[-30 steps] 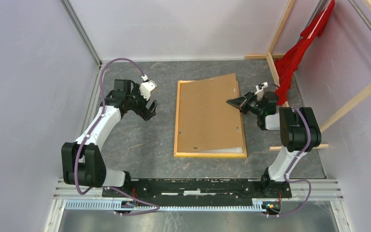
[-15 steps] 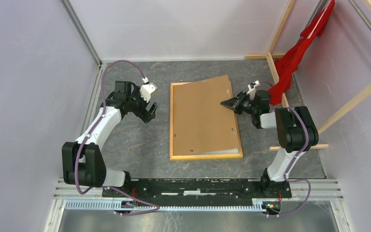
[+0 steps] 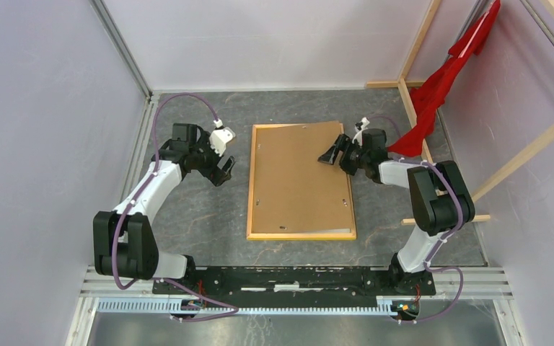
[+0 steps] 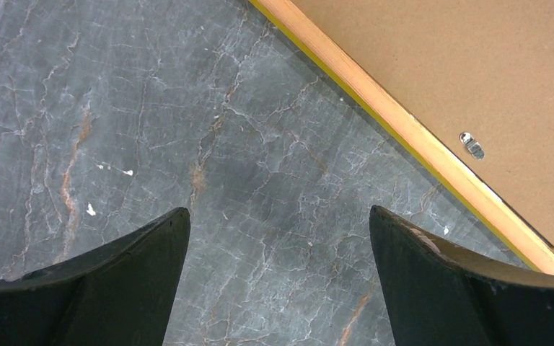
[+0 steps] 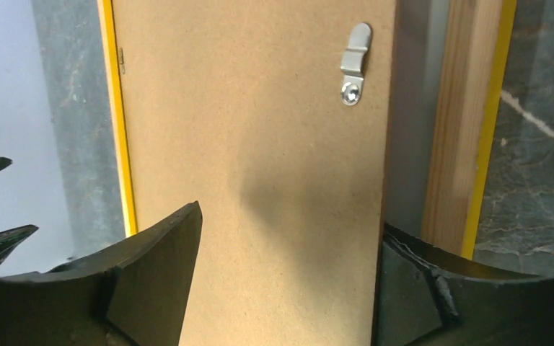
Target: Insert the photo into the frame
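Observation:
The frame (image 3: 251, 180) lies back-up in the middle of the table, its light wood rails edged in yellow. A brown backing sheet (image 3: 299, 176) lies inside it and hides the photo, apart from a thin pale strip (image 3: 317, 231) at the backing's near edge. My right gripper (image 3: 330, 153) hangs open over the backing's far right part. In the right wrist view the right gripper (image 5: 292, 216) spans the backing (image 5: 260, 108), one finger at its edge beside the frame rail (image 5: 462, 130). My left gripper (image 3: 223, 167) is open over bare table, left of the frame (image 4: 404, 130).
Bare wooden beams (image 3: 409, 101) with a red cloth (image 3: 440, 79) stand at the back right, close behind the right arm. Pale walls enclose the grey marbled table (image 3: 209, 216). A metal turn clip (image 5: 353, 65) sits on the backing near its edge.
The frame and backing have slid left. The backing, skewed before, now sits straighter in the frame. My right gripper followed to the left and went from shut to open. The left arm barely moved.

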Action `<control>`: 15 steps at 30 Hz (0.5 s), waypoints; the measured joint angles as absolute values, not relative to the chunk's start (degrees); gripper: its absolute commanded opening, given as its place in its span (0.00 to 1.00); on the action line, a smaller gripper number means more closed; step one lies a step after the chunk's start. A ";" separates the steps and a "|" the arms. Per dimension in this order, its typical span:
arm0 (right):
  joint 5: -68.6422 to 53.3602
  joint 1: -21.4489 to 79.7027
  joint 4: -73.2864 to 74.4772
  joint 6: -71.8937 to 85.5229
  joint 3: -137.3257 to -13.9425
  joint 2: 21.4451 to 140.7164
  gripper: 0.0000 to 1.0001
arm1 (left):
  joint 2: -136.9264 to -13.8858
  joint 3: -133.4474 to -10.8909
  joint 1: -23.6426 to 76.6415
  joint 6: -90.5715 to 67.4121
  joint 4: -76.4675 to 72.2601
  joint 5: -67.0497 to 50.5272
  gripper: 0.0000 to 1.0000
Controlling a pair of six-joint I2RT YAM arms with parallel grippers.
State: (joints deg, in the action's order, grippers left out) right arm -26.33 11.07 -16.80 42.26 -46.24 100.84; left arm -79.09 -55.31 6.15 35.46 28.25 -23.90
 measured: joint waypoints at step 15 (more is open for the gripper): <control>-11.00 16.64 4.25 31.29 -55.70 97.01 0.98 | -79.13 -54.76 6.15 36.10 28.67 -23.40 1.00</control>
State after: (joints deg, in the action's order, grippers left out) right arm -11.00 16.64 4.25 31.29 -55.70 97.01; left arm -79.13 -54.76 6.15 36.10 28.67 -23.40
